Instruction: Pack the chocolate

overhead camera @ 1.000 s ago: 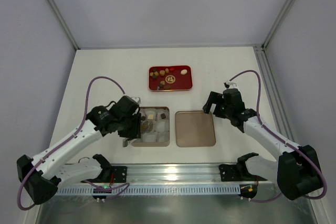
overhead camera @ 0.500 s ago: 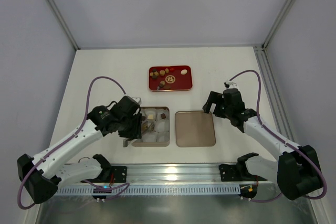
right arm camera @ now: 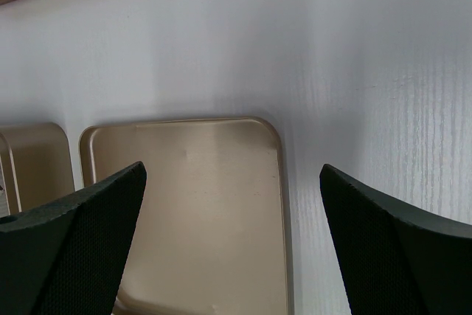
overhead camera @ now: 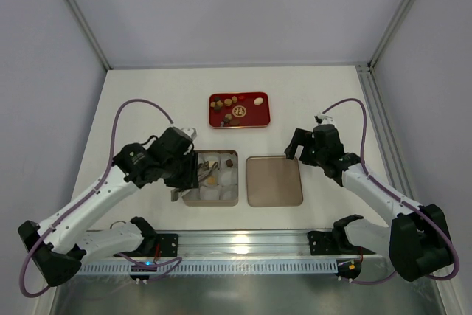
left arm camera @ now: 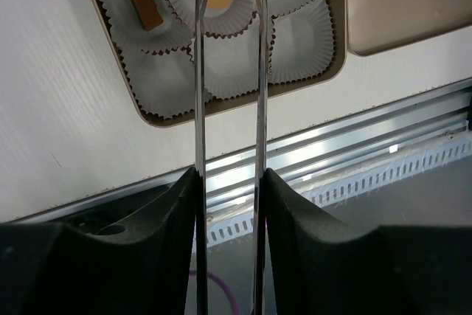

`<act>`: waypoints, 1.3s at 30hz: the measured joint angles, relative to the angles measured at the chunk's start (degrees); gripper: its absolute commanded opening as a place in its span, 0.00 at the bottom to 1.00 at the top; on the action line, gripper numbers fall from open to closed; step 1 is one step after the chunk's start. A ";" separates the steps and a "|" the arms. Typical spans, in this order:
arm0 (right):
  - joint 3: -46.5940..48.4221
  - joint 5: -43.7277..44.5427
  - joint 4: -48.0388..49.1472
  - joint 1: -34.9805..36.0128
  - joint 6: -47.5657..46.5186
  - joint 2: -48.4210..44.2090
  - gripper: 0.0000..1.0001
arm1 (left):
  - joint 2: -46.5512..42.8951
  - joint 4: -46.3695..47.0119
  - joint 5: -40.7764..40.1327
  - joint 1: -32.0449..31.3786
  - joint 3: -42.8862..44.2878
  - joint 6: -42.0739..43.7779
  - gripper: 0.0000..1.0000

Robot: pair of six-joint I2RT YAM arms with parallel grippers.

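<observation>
My left hand (overhead camera: 198, 172) hangs over the tin (overhead camera: 211, 203), its thin fingers slightly parted and gripping nothing. Several chocolates (left arm camera: 144, 7) sit in the tin's paper cups (left arm camera: 299, 31). Other chocolates (overhead camera: 230, 100) lie on the red tray (overhead camera: 262, 120) farther back. My right hand (right arm camera: 232, 171) gapes wide above the flat lid (overhead camera: 274, 181) on the counter (overhead camera: 147, 108).

A white bench (overhead camera: 147, 101) fills the middle under even, soft light. Plain pale grey walls close it in: the back wall (overhead camera: 236, 12) at 12 o'clock, the left wall (overhead camera: 37, 108) at 9 and the right wall (overhead camera: 439, 94) at 3. Metal struts (overhead camera: 77, 12) rise along the corners at 11 and 1. An aluminium rail (overhead camera: 243, 240) edges the bench at 6 o'clock.
</observation>
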 measured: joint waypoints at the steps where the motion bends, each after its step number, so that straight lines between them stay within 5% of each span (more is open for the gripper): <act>1: 0.00 0.00 0.00 0.00 0.00 0.00 1.00 | 0.00 -0.26 0.00 0.00 0.63 0.02 0.39; 17: 0.00 -0.44 -0.02 0.00 -0.04 -0.02 1.00 | 4.35 -1.66 -1.11 0.00 9.55 0.52 0.40; 29: 0.00 -1.22 -1.70 0.00 -0.79 -3.74 1.00 | 33.07 0.61 -8.70 4.31 38.07 8.15 0.40; 39: 0.00 -2.99 -4.50 0.00 -1.79 -8.00 1.00 | 51.98 0.90 -10.60 8.63 53.62 12.07 0.39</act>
